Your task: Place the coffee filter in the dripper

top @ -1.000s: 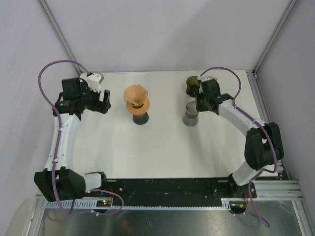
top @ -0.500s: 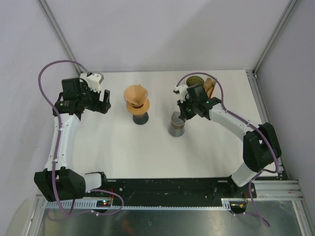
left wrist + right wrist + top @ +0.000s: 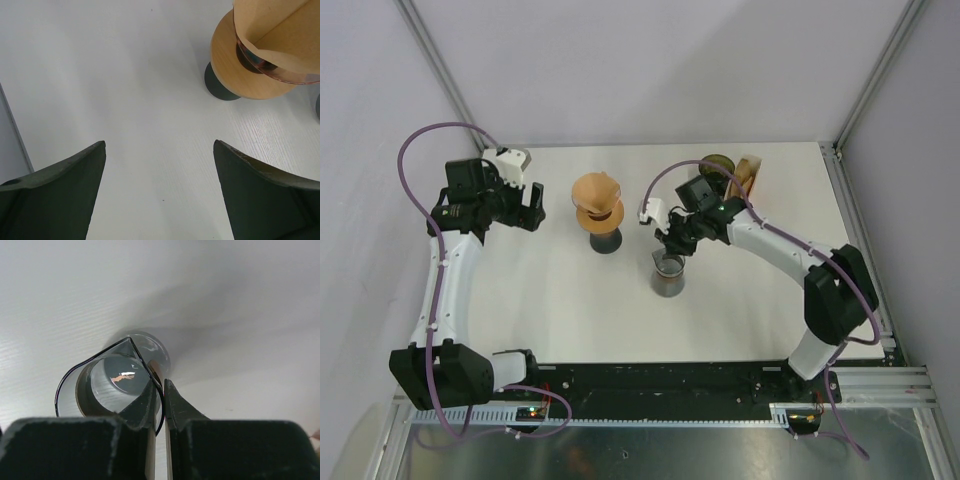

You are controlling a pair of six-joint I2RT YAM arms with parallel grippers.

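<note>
The dripper stands at the back left of centre on a dark base. A brown paper coffee filter sits in its cone. In the left wrist view the filter rests above the dripper's wooden collar. My left gripper is open and empty, just left of the dripper; it shows open over bare table in the left wrist view. My right gripper is shut on the rim of a clear glass server, also seen in its wrist view, with the server below.
A dark round jar and a holder with brown paper filters stand at the back right. The white table ends at a metal frame on the right.
My right arm has carried the glass server from the back right leftward and nearer, towards the table's middle. The left arm and the dripper have not moved.
</note>
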